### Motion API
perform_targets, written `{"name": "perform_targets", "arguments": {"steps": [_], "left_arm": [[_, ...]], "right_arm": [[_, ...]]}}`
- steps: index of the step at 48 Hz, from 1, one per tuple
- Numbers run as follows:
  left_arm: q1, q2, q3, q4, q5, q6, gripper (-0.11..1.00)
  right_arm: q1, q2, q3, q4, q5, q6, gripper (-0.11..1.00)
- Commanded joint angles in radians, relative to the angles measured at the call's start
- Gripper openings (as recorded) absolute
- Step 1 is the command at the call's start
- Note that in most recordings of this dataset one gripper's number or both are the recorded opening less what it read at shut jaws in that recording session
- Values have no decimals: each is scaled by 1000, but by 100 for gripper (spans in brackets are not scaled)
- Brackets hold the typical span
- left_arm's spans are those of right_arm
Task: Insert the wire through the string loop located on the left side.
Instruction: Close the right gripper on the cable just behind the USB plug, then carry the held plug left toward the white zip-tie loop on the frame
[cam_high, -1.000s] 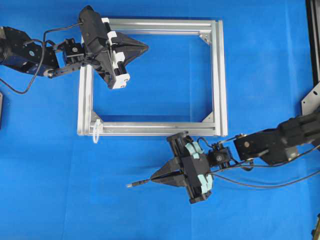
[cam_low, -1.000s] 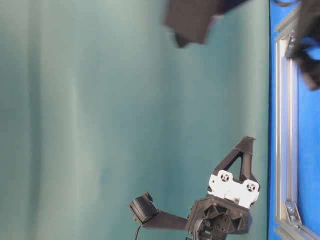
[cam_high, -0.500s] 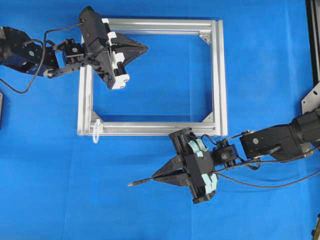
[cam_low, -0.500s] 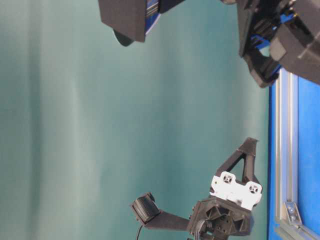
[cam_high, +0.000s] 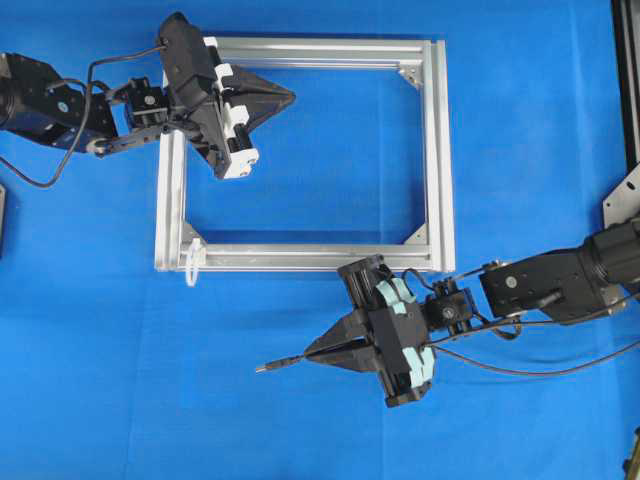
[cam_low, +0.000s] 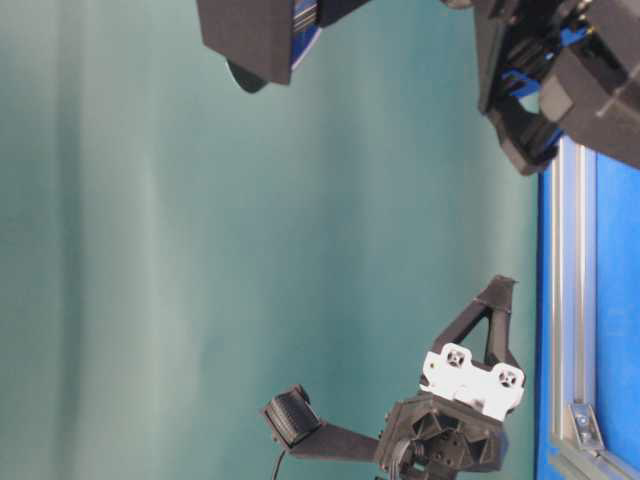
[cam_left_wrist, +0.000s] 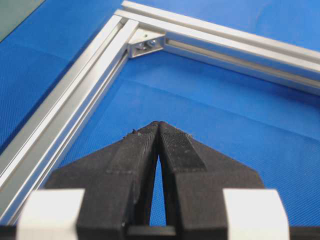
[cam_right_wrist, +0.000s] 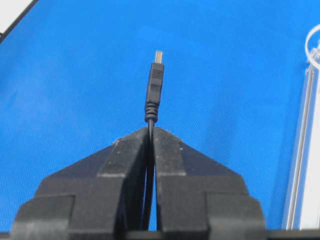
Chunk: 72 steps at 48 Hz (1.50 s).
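Wire (cam_high: 285, 364) is clamped in the right end effector (cam_high: 312, 356); threading through the string loop (cam_high: 192, 263), seemingly well apart, remains undone.

In the right wrist view, the string loop (cam_right_wrist: 314, 42) is cut by the right edge, so only a white arc shows. The wire (cam_right_wrist: 150, 165) disappears between the closed fingers (cam_right_wrist: 172, 160). In the table-level view, the upper arm parts are blurred, perhaps the right arm.

Overhead looks down; wrist views hug the frame (cam_high: 300, 258).
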Motion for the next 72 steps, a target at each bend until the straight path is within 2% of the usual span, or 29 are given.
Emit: {"name": "perform_targets", "arguments": {"steps": [1, 37, 60, 72], "left_arm": [[0, -29, -6, 3, -5, 2, 0], [0, -29, -6, 3, -5, 2, 0], [0, -32, -2, 5, -5, 2, 0], [0, -32, -2, 5, -5, 3, 0]], "right_arm": [[0, -34, -15, 2, -3, -2, -10], [-14, -34, -17, 2, -3, -2, -10], [-190, -17, -11, 29, 5, -2, -10], [-222, 3, -18, 29, 5, -2, -10]]}}
